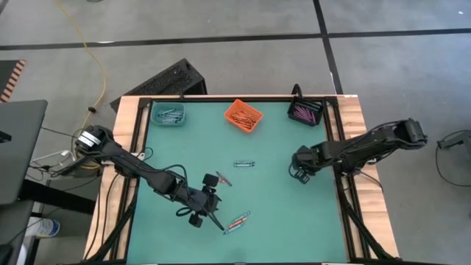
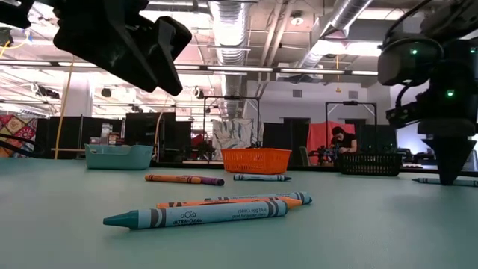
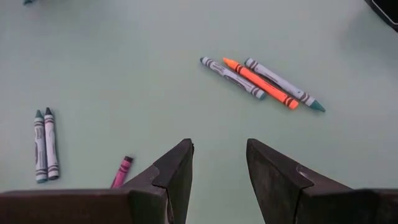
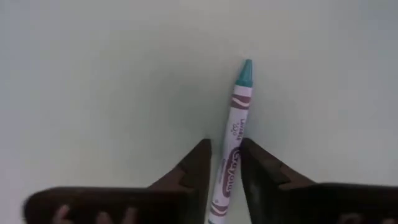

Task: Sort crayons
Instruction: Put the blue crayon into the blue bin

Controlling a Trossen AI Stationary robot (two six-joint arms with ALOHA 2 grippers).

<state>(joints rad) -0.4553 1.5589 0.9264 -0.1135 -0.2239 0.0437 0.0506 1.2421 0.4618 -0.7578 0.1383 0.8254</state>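
Three crayons [image 3: 258, 81], two blue-grey and one orange, lie side by side on the green table just ahead of my left gripper [image 3: 217, 146]. That gripper hovers open above the mat near the table's front [image 1: 212, 212]. A pair of blue-grey crayons [image 1: 244, 163] and a pink one [image 1: 223, 179] lie flat mid-table. My right gripper [image 4: 225, 146] points straight down at the table's right side [image 1: 300, 174]. It stands around a blue-grey crayon with a teal tip [image 4: 239, 106] that lies on the mat [image 2: 441, 180]. My right gripper is closing on the crayon's wrapped shaft [image 4: 231, 155] between its two fingers, toward the blunt end. The fingers [image 4: 258, 168] come from above, pointing down, and lie across the crayon. The crayon lies flat on the table, its teal tip sticking out past the fingers.
Along the far edge stand a teal bin [image 1: 169, 115], an orange bin [image 1: 243, 115] and a black bin [image 1: 305, 112], each with crayons inside. Mostly bare green mat lies between the two arms. The table has a wooden rim [image 1: 129, 132].
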